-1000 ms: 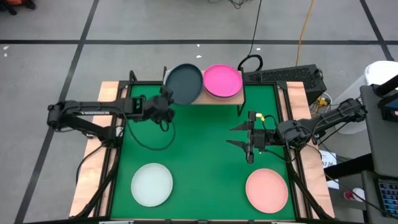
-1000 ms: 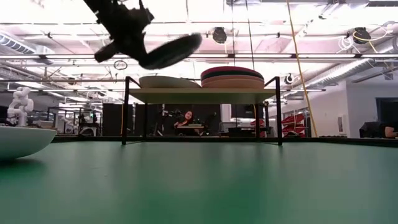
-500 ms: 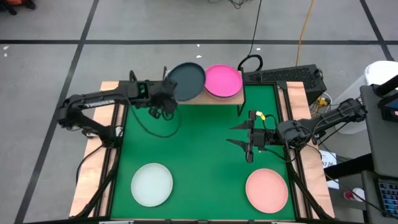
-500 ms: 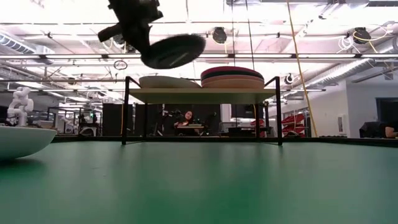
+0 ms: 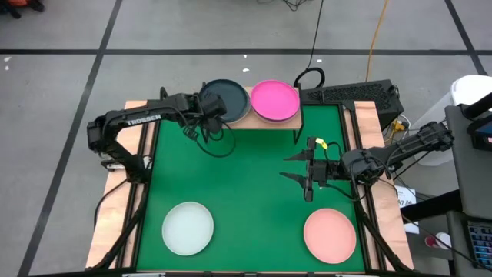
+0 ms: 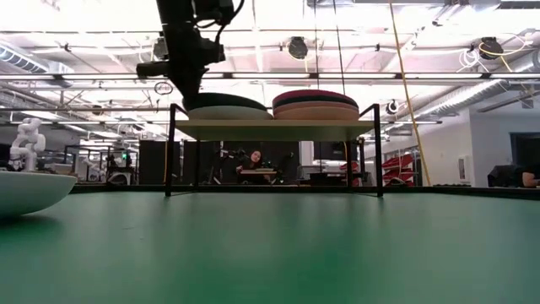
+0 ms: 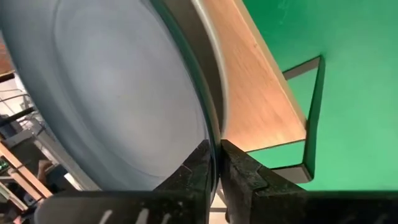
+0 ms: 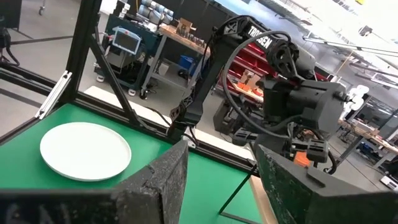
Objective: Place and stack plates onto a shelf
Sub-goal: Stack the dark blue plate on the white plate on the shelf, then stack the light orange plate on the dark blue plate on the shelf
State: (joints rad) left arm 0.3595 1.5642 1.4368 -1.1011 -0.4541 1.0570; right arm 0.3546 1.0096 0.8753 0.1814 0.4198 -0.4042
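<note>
Dark teal-grey plate [image 5: 227, 98], magenta plate [image 5: 275, 100], white/maybe mint plate [image 5: 187, 228], salmon plate [image 5: 330, 235], green mat [image 5: 246, 177], light-wood shelf [image 5: 265, 123] w/ black legs

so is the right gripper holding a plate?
No, the right gripper hangs open and empty over the mat, with the salmon plate lying apart from it.

— Any lettering to read?
— White capitals spelling "TROSSEN" run along the left arm [image 5: 142, 120], on the link leading toward the shelf [image 5: 265, 121].
— Anything else?
— The same brand shows partly on that arm in the right wrist view.
</note>
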